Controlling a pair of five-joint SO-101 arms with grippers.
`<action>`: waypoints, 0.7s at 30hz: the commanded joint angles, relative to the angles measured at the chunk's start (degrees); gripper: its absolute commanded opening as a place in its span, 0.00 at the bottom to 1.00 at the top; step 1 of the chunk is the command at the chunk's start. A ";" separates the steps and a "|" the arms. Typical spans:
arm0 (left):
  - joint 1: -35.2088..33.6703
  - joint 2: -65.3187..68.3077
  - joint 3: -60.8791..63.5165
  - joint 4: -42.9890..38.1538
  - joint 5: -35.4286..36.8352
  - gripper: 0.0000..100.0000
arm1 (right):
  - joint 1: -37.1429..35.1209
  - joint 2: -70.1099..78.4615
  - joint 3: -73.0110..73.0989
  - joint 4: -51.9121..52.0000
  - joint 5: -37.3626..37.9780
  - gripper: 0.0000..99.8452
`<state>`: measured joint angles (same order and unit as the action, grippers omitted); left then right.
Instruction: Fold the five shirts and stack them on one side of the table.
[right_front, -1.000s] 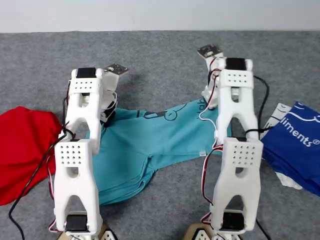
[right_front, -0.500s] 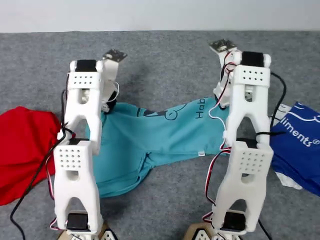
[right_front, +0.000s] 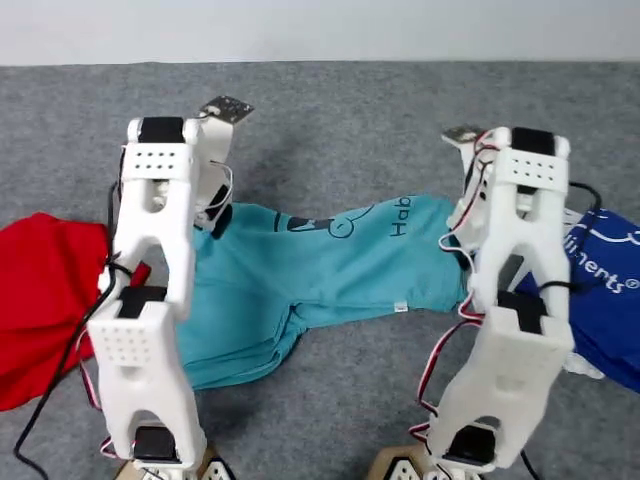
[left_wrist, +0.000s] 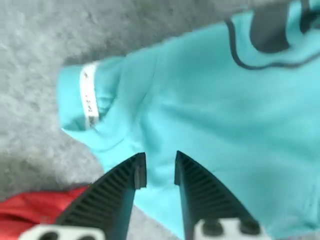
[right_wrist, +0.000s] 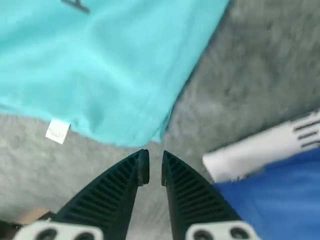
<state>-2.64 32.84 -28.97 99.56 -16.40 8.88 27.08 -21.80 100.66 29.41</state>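
Find the teal shirt (right_front: 330, 270) spread crosswise over the middle of the grey table (right_front: 330, 120), between the two arms. Note the left end effector (left_wrist: 160, 162) over its collar end, jaws a narrow gap apart with teal cloth in the gap. Note the right end effector (right_wrist: 152, 162) at the opposite hem corner, jaws likewise narrowly apart, bare table between them. See a red shirt (right_front: 40, 290) just beside the left arm, a blue shirt (right_front: 610, 290) beside the right.
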 joint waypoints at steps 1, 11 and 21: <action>-0.18 -8.88 3.38 0.97 -1.93 0.11 | 0.48 -6.02 3.25 2.15 0.18 0.05; 0.26 -3.34 4.00 -16.18 6.86 0.11 | -7.69 -0.04 3.87 -7.69 -1.14 0.05; -2.81 13.36 -3.21 -14.15 7.82 0.08 | -8.66 13.32 -0.26 -18.07 -0.88 0.05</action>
<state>-3.16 44.62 -27.30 81.89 -8.84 -0.18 37.89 -18.02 82.02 28.97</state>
